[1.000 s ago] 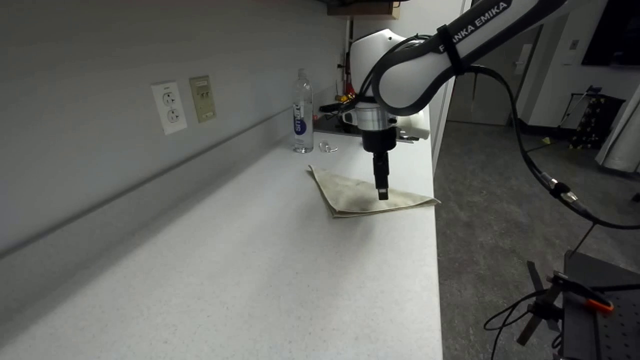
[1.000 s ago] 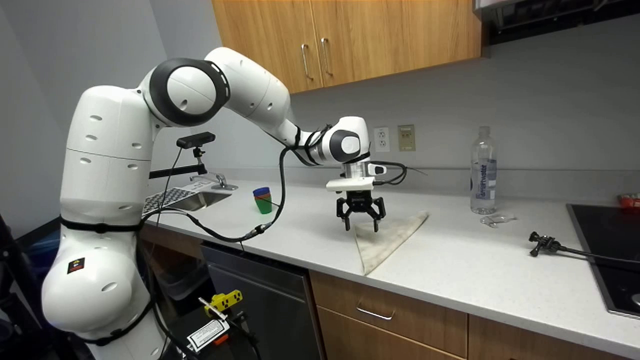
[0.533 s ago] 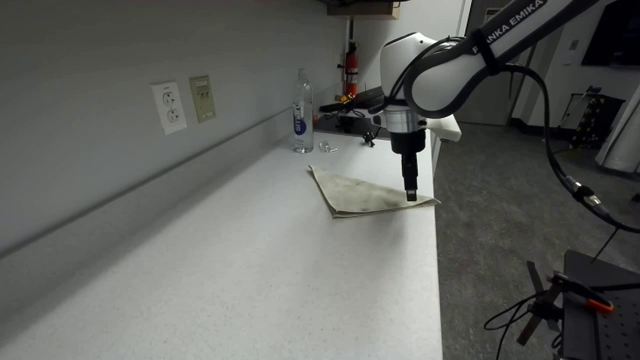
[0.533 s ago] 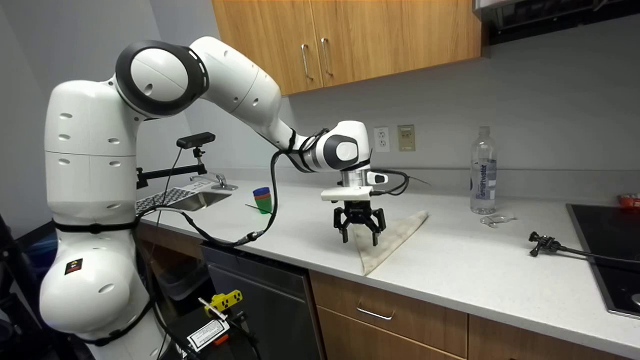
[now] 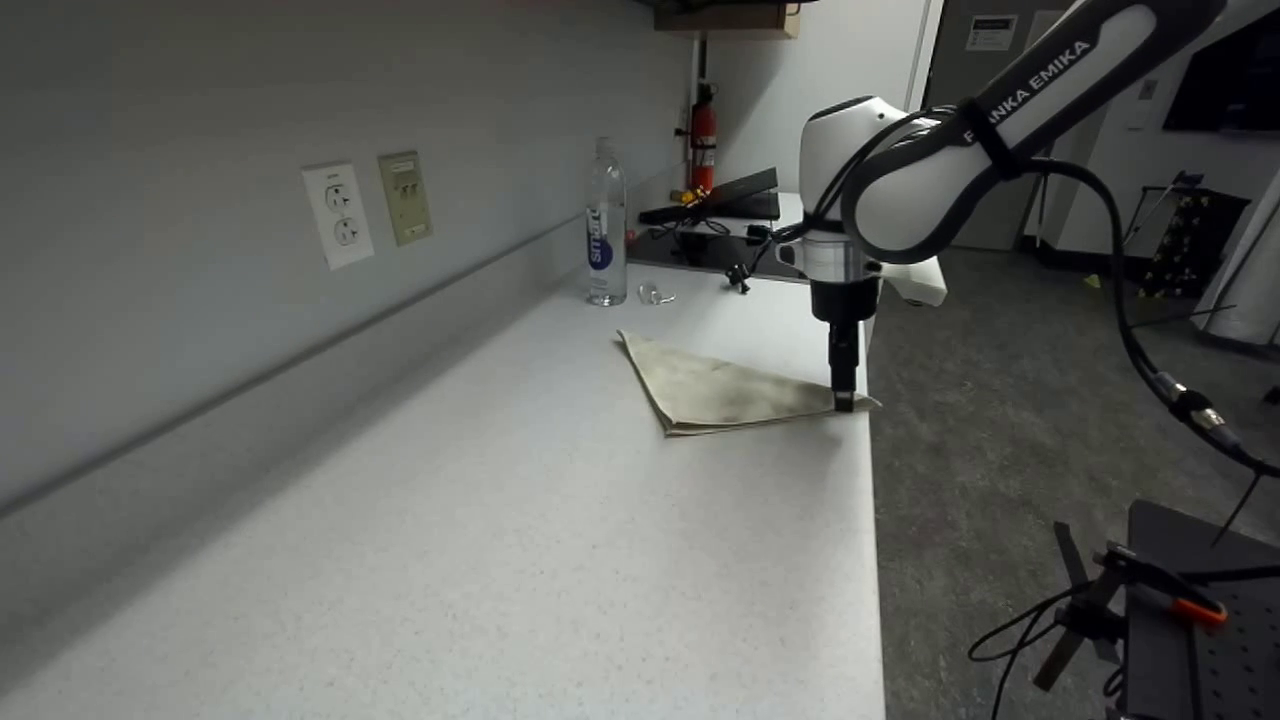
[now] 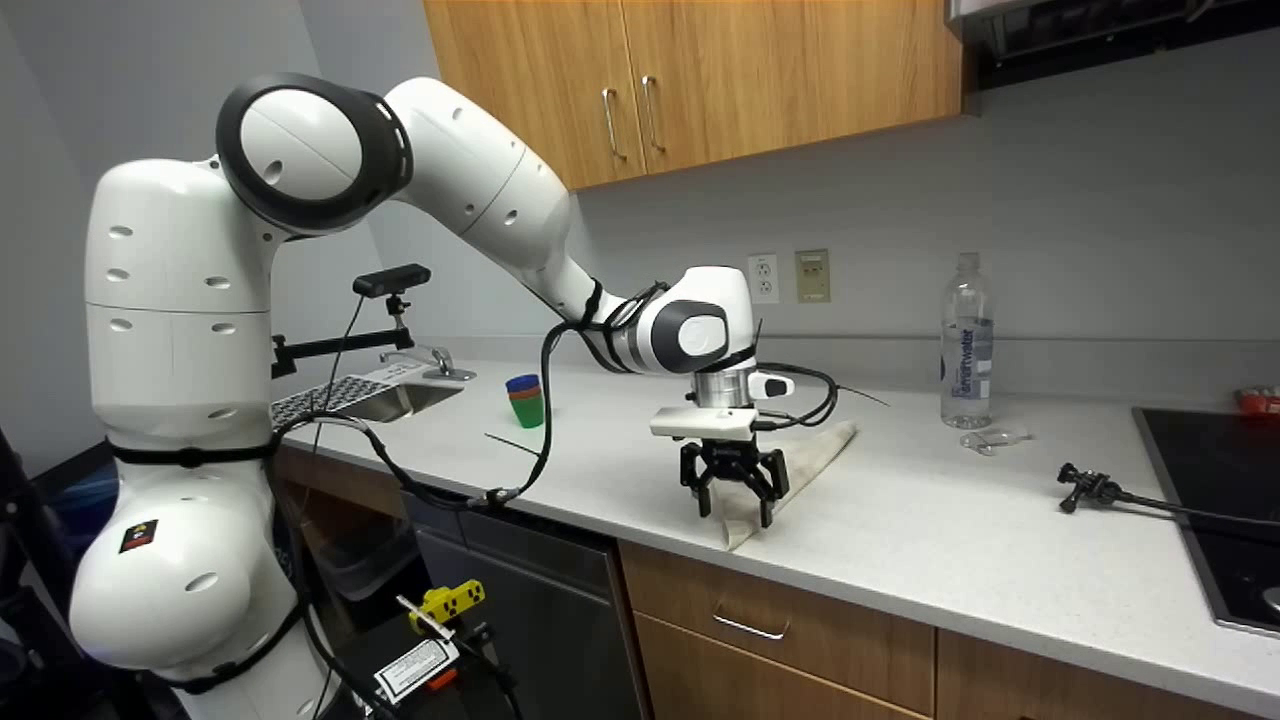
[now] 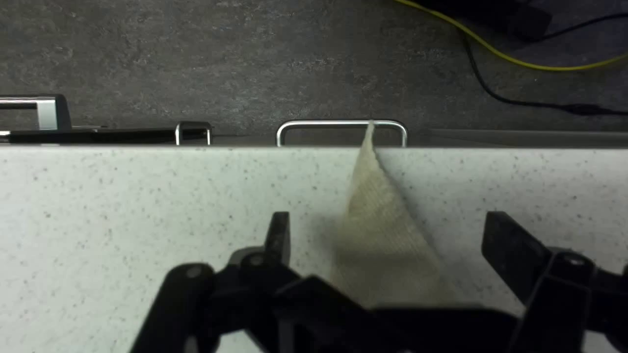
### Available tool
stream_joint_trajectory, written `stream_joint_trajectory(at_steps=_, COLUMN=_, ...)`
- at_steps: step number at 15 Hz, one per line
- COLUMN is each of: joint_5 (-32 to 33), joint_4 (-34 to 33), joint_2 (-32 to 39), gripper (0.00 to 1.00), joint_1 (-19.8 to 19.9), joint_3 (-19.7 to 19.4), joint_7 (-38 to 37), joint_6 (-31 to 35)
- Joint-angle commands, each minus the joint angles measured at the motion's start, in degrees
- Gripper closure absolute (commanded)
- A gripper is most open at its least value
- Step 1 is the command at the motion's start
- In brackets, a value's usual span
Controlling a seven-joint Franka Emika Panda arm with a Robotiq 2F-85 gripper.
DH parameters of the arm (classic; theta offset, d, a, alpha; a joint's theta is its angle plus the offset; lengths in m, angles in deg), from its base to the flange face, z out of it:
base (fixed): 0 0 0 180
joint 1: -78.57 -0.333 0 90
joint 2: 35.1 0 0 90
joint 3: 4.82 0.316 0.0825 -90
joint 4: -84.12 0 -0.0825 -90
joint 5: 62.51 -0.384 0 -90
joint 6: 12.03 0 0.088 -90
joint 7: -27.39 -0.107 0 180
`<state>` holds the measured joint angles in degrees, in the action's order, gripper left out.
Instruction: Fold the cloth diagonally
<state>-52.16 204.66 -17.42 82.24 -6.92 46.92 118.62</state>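
Note:
The beige cloth [image 5: 725,390] lies folded into a triangle on the white counter, its layers a little offset along one edge. It also shows in an exterior view [image 6: 818,455], partly hidden behind the gripper. In the wrist view one narrow corner of the cloth [image 7: 375,196] sticks out past the counter's front edge. My gripper [image 6: 736,511] is open and points down at this corner. In the wrist view the fingers [image 7: 387,220] stand apart on either side of the cloth, with nothing between them but the cloth below. Whether the fingertips touch the counter I cannot tell.
A water bottle [image 6: 967,345] and a small clear plastic item [image 6: 995,440] stand near the wall. A black clamp with cable [image 6: 1090,488] lies by the cooktop [image 6: 1220,480]. Stacked cups [image 6: 525,400] are near the sink. The counter's front edge [image 7: 221,148] is close to the gripper.
My open gripper has moved over the cloth toward the counter's front edge and then down, closer to the overhanging corner. The cloth has not moved.

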Motion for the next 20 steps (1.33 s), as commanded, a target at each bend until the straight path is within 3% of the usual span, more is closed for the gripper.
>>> stream_joint_trajectory(at_steps=1, joint_5=0.37, joint_4=2.79, joint_2=-1.59, gripper=0.05, joint_1=0.93, joint_3=-0.25, joint_7=-0.08, joint_6=2.29)
stream_joint_trajectory(at_steps=4, joint_5=0.10, joint_4=3.11, joint_2=-1.38, gripper=0.16, joint_1=1.29, joint_3=-0.40, joint_7=0.14, joint_6=2.19)
stream_joint_trajectory(at_steps=6, joint_5=0.06, joint_4=3.13, joint_2=-1.28, gripper=0.41, joint_1=1.37, joint_3=-0.42, joint_7=0.12, joint_6=2.23)
stream_joint_trajectory(at_steps=13, joint_5=0.09, joint_4=2.68, joint_2=-1.38, gripper=0.96, joint_1=1.52, joint_3=-0.74, joint_7=-0.81, joint_6=1.81)
stream_joint_trajectory(at_steps=15, joint_5=0.73, joint_4=2.77, joint_2=-1.62, gripper=1.00, joint_1=1.50, joint_3=-1.18, joint_7=-1.49, joint_6=1.46)
stream_joint_trajectory(at_steps=20, joint_5=4.19, joint_4=4.17, joint_2=-2.53, gripper=0.99, joint_1=1.61, joint_3=-3.70, joint_7=-2.40, joint_6=-0.18)
